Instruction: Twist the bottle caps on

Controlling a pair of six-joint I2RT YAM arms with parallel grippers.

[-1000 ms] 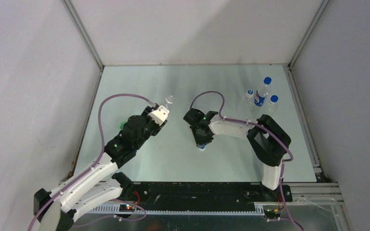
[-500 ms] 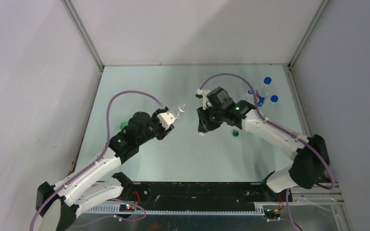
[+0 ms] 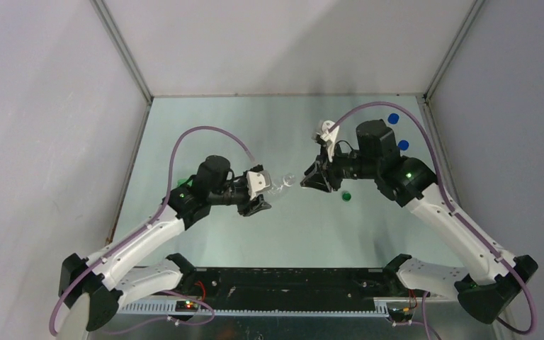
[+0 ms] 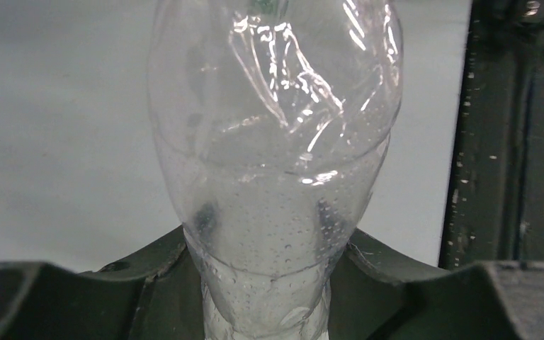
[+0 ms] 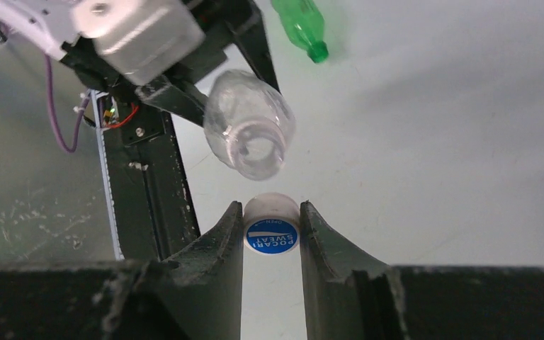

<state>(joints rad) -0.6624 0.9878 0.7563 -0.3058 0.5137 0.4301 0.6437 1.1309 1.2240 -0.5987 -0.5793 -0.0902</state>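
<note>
My left gripper (image 4: 265, 283) is shut on the base of the clear bottle (image 4: 273, 134), holding it tipped almost level above the table. In the top view the clear bottle (image 3: 281, 182) points right, toward my right gripper (image 3: 310, 180). The right gripper (image 5: 271, 212) is shut on the white cap (image 5: 271, 228), which has a blue printed top. The bottle's open mouth (image 5: 258, 150) faces the cap, a short gap away. The dark green cap (image 3: 346, 195) lies on the table under the right arm. The green bottle (image 5: 299, 25) lies uncapped on its side behind the left arm.
Two bright blue caps (image 3: 393, 118) of other bottles show behind the right arm at the back right. The enclosure's walls stand on the left, right and back. The black base rail (image 3: 290, 280) runs along the near edge.
The left arm swung right and turned the clear bottle toward the right gripper. The right arm rose from the table with the white cap and turned to face the bottle's mouth.
</note>
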